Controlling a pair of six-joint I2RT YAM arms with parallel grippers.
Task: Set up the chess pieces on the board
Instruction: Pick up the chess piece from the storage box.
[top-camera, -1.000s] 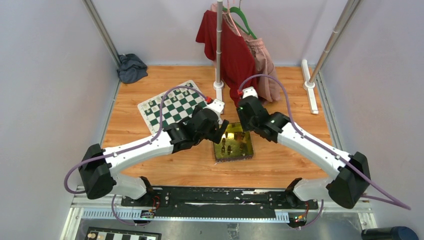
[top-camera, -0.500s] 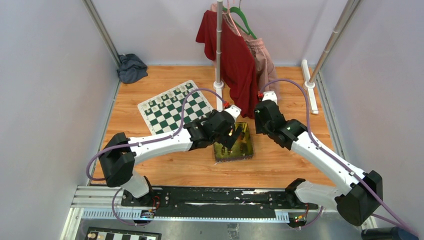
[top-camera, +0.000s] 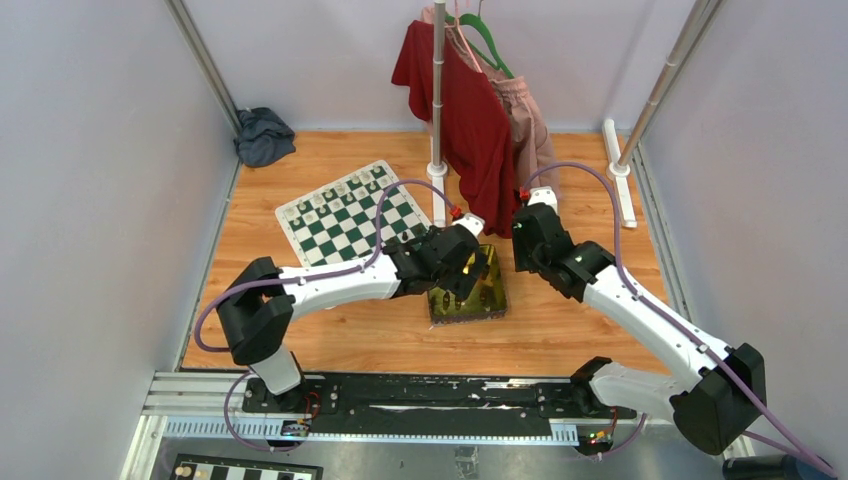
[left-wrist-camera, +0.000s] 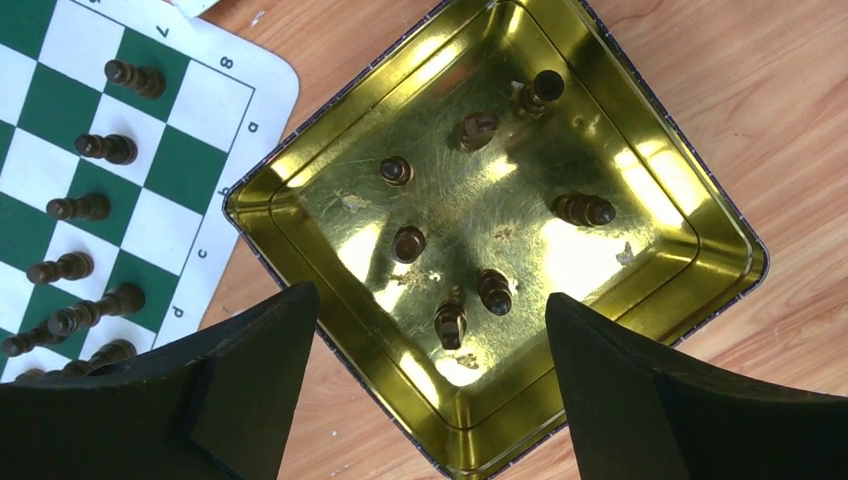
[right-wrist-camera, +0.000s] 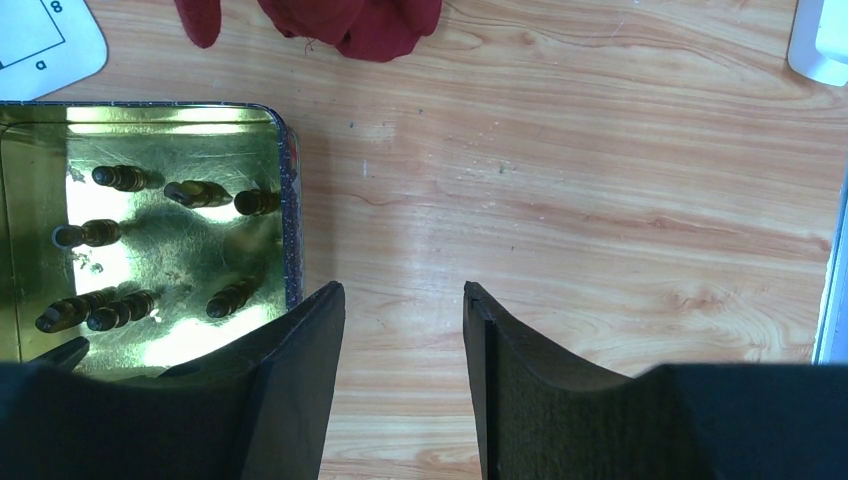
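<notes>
The green-and-white board lies at the back left, with dark brown pieces standing on it along its edge. A shiny gold tin holds several more dark brown pieces, also in the right wrist view. My left gripper hangs over the tin, wide open and empty. My right gripper is open and empty over bare wood just right of the tin. Cream-white pieces stand on the far side of the board.
A garment rack pole with a red shirt and a pink garment stands right behind the tin. A white rail foot lies at the back right. A dark cloth sits in the back left corner.
My left gripper has moved right from the board's corner to over the tin. My right gripper has moved right, off the tin's far edge to beside it.
</notes>
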